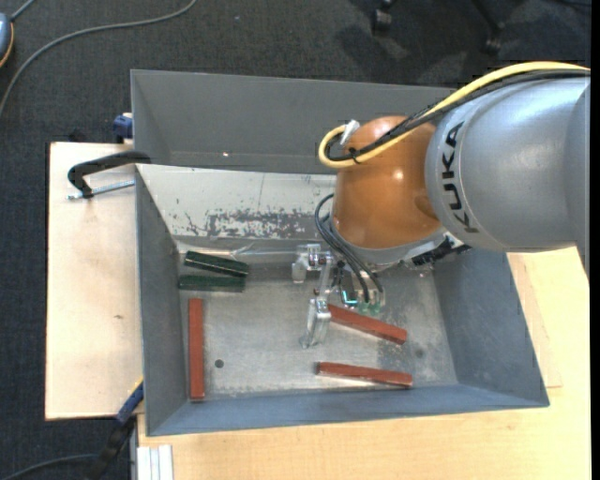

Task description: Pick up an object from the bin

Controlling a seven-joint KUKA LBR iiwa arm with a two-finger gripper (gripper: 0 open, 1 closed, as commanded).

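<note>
End effector (324, 317) at flat red bar (369, 325)

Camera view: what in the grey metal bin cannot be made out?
Flat red bar in mid-bin: its left end is hidden by the gripper; contact unclear.
Dark green block by the far wall: too small to tell one piece from two.
Bin, far right corner: behind the arm.

floor: dark grey speckled carpet (234, 37), along the top and left side
cable: thin pale cord (66, 36) curving over the carpet, top-left
furniture: black castor chair base (382, 13), top edge
</note>
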